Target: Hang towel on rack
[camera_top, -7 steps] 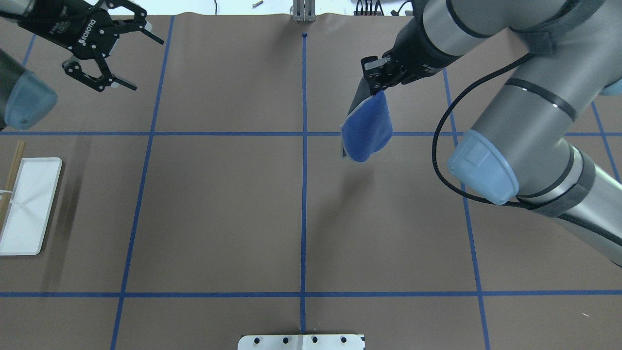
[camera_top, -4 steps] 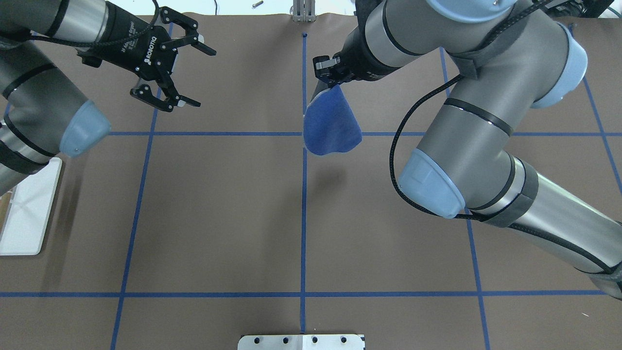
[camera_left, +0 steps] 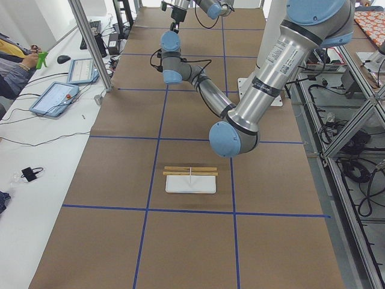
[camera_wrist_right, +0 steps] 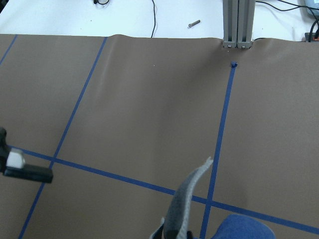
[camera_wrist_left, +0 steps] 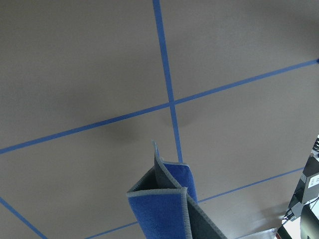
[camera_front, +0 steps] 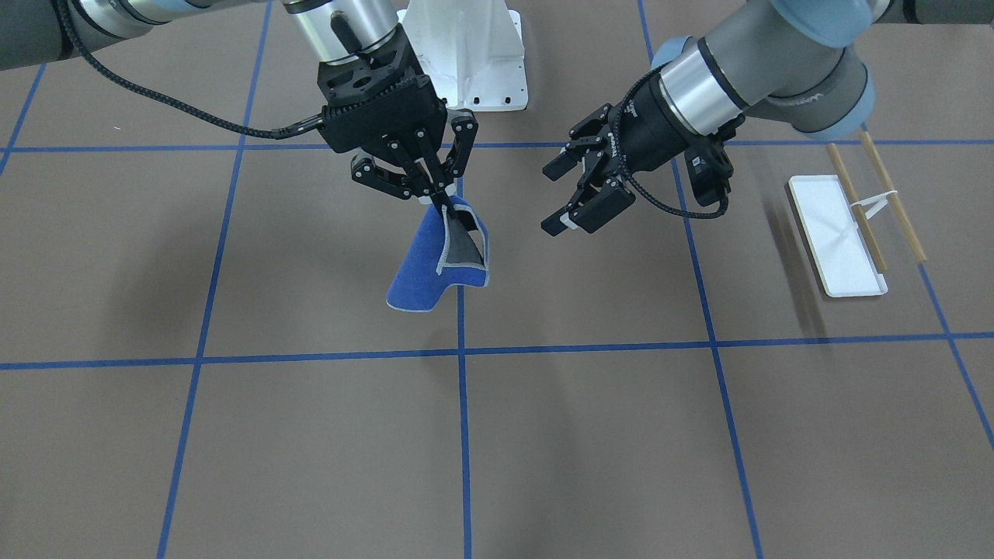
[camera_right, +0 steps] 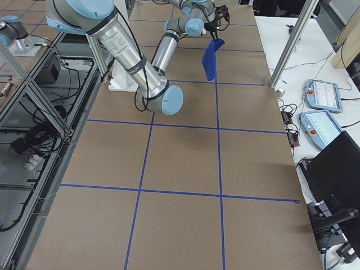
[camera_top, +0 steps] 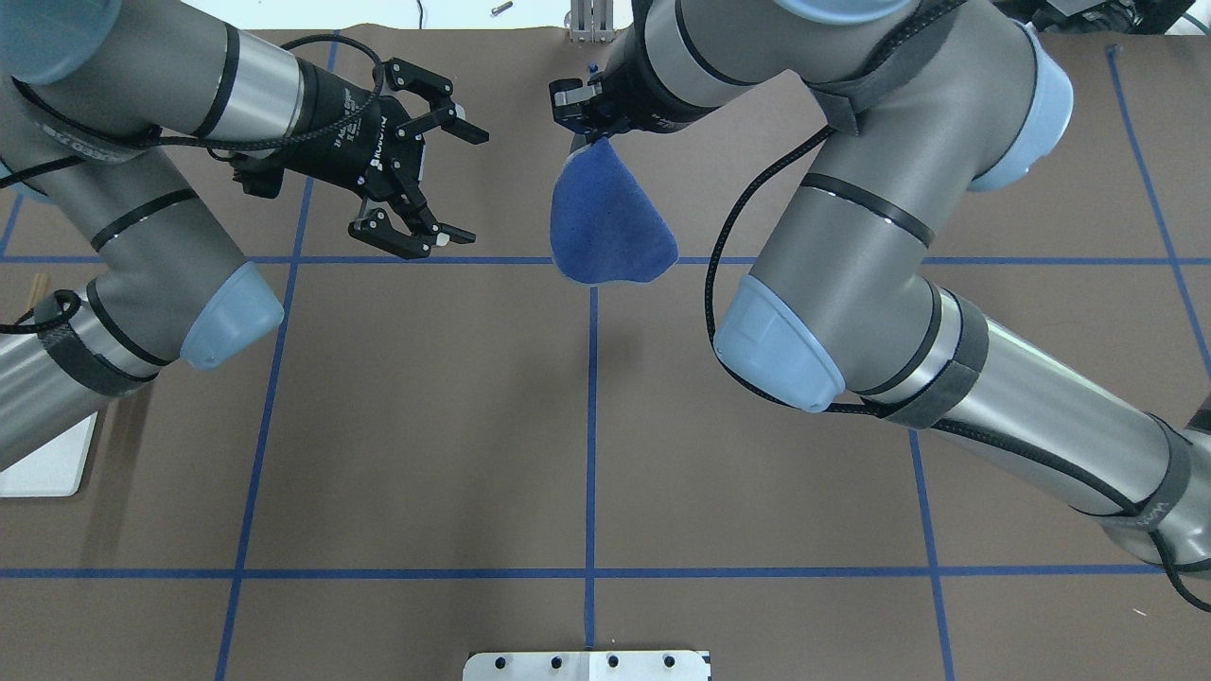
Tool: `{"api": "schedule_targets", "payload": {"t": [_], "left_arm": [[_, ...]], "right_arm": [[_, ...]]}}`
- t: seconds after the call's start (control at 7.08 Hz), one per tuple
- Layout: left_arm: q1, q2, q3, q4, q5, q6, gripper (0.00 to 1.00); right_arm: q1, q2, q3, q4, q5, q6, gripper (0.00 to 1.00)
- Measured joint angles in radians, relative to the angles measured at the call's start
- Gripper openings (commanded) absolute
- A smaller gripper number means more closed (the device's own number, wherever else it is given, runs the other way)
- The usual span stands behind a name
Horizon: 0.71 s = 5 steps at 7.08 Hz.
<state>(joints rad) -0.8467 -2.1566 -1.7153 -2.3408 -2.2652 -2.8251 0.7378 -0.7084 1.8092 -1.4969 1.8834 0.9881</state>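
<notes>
The towel [camera_top: 610, 222], royal blue with a dark grey reverse, hangs folded above the table near the centre line, its top corner pinched by my right gripper [camera_top: 592, 132], which is shut on it. In the front-facing view the towel [camera_front: 435, 268] droops below the right gripper [camera_front: 441, 202]. My left gripper [camera_top: 470, 187] is open, a short way left of the towel, fingers pointing toward it and apart from it. The left wrist view shows the towel's folded edge [camera_wrist_left: 164, 209]. The rack [camera_front: 842, 233], a white tray with two wooden dowels, stands far off on the robot's left side.
In the overhead view only a corner of the rack's tray [camera_top: 38, 463] shows beneath my left arm. The white bolted pedestal [camera_front: 474, 58] stands at the robot's base. Blue tape lines grid the brown table. Tablets and cables lie on the side bench [camera_left: 57, 96].
My right gripper carried the towel leftward to the centre line. The left gripper swung right toward the towel, still open, and its arm now covers most of the rack in the overhead view.
</notes>
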Motion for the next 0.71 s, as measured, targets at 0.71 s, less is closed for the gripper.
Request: {"api": "schedule_targets", "payload": {"t": [0.71], "left_arm": [[0.020,-0.001,0.002,-0.019,0.054,-0.033,0.98]], "right_arm": [[-0.060,0.018,0.008,0.084,-0.130,-0.102,0.00]]}}
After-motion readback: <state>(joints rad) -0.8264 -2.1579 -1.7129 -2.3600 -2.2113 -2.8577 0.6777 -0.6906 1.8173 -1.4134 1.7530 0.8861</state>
